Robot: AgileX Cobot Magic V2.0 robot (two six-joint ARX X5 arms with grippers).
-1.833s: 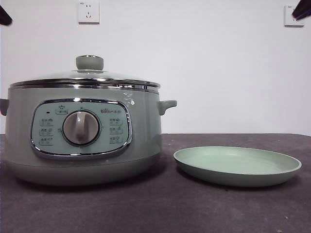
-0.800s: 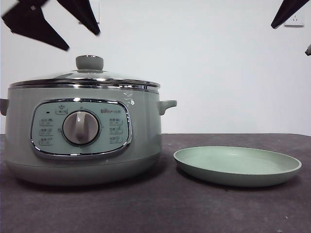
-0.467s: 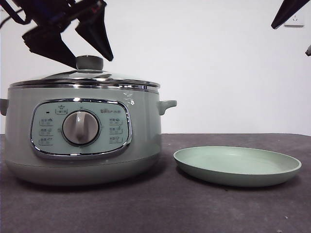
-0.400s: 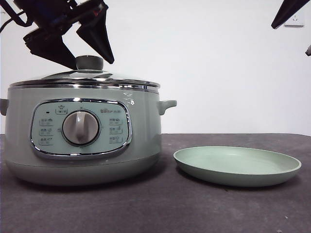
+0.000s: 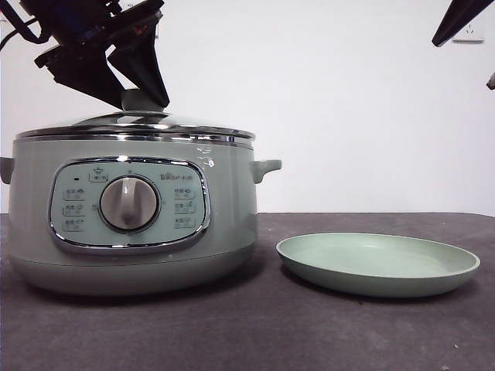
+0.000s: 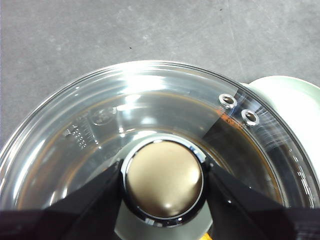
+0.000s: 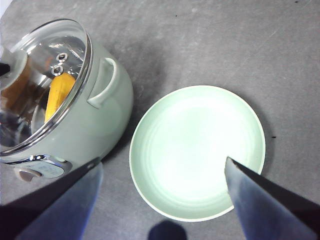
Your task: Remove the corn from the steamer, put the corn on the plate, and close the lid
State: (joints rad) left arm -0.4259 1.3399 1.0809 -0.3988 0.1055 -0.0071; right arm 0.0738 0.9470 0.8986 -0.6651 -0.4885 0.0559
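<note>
The pale green steamer (image 5: 131, 224) stands at the left of the table with its glass lid (image 5: 131, 124) on. My left gripper (image 5: 139, 104) has come down from above, and its jaws press both sides of the lid's knob (image 6: 163, 179). Through the glass in the right wrist view the yellow-orange corn (image 7: 59, 95) lies inside the steamer (image 7: 100, 120). The pale green plate (image 5: 379, 267) sits to the right of the pot with nothing on it. My right gripper (image 7: 162, 161) hangs open high above the plate (image 7: 197, 150) and shows only as a black tip (image 5: 456, 19) in the front view.
The table is dark grey (image 5: 255, 332). The steamer's side handle (image 5: 265, 167) sticks out toward the plate. Two wall sockets are on the white wall behind, one at the top right (image 5: 468, 32).
The left arm came in from the top left and dropped over the lid. Its jaws, spread wide a moment ago, have closed in on the knob. The right gripper has stayed put over the last second.
</note>
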